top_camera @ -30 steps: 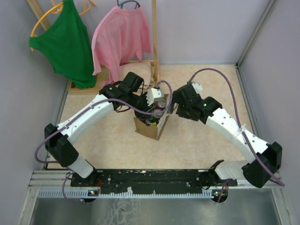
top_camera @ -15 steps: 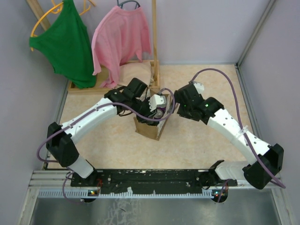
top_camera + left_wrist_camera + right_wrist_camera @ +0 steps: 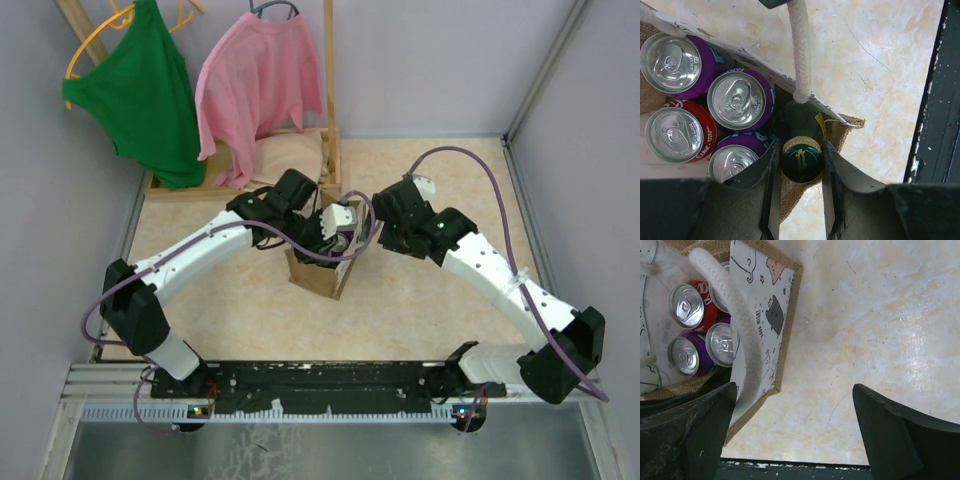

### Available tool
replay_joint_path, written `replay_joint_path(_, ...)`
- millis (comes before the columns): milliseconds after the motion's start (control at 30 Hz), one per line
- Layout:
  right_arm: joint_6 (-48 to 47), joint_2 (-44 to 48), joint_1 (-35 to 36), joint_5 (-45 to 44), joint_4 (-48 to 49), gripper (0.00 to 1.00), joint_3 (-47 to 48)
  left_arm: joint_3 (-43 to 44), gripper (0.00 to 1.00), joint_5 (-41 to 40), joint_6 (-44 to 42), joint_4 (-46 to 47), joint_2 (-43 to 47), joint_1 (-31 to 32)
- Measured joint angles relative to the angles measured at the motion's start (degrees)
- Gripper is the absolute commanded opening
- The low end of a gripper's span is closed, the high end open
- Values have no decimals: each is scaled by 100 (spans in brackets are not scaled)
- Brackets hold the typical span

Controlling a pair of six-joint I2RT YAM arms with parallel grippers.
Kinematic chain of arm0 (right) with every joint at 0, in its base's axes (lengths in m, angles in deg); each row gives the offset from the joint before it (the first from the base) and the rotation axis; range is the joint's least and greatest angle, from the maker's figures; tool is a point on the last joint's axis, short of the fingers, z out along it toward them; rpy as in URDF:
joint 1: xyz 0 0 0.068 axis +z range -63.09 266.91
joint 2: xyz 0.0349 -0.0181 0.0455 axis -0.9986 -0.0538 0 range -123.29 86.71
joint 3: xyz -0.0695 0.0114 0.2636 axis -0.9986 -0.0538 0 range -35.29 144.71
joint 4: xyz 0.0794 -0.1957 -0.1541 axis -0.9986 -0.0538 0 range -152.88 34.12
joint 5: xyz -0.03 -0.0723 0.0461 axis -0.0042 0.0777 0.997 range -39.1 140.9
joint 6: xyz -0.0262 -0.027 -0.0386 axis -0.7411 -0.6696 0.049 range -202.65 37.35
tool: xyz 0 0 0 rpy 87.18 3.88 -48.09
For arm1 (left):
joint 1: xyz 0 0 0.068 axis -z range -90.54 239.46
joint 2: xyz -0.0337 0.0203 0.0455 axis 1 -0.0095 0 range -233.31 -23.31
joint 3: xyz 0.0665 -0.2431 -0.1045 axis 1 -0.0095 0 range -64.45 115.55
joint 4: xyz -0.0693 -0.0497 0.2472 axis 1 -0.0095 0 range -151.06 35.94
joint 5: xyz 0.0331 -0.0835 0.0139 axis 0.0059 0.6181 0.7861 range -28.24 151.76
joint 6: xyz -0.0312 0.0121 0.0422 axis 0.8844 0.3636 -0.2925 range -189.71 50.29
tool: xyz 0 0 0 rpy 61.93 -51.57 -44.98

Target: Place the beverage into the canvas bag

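The canvas bag [image 3: 318,276] stands upright at mid table, tan-brown with pale rope handles. In the left wrist view the bag [image 3: 846,127] holds three purple cans [image 3: 739,98] and a red Coke can [image 3: 676,135]. My left gripper [image 3: 799,165] is shut on the green, gold-rimmed cap of a dark bottle [image 3: 801,160], which stands in the bag's corner. In the top view the left gripper [image 3: 335,230] is over the bag's mouth. My right gripper [image 3: 792,415] is open and empty beside the bag's printed side panel [image 3: 765,315], its left finger near a rope handle [image 3: 742,325]. The right gripper [image 3: 372,232] is at the bag's right.
A wooden rack [image 3: 328,80] at the back left carries a green garment [image 3: 140,95] and a pink one [image 3: 258,85]. A folded beige cloth pile [image 3: 290,155] lies at its foot. The black rail [image 3: 320,378] runs along the near edge. Grey walls close both sides.
My left arm has come down a little over the bag with the bottle in its grip. The right arm has barely shifted.
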Motion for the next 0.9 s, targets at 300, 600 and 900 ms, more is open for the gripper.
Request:
replay_joint_path(300, 0, 0, 0, 7, 2, 99, 0, 479, 99, -15, 354, -334, -9, 50)
replay_joint_path(600, 2, 138, 0, 11, 173, 99, -76, 1169, 100, 22, 769, -203, 234, 61)
replay_joint_path(900, 0, 673, 0, -55, 516, 99, -352, 892, 100, -61, 1102, 264, 868, 61)
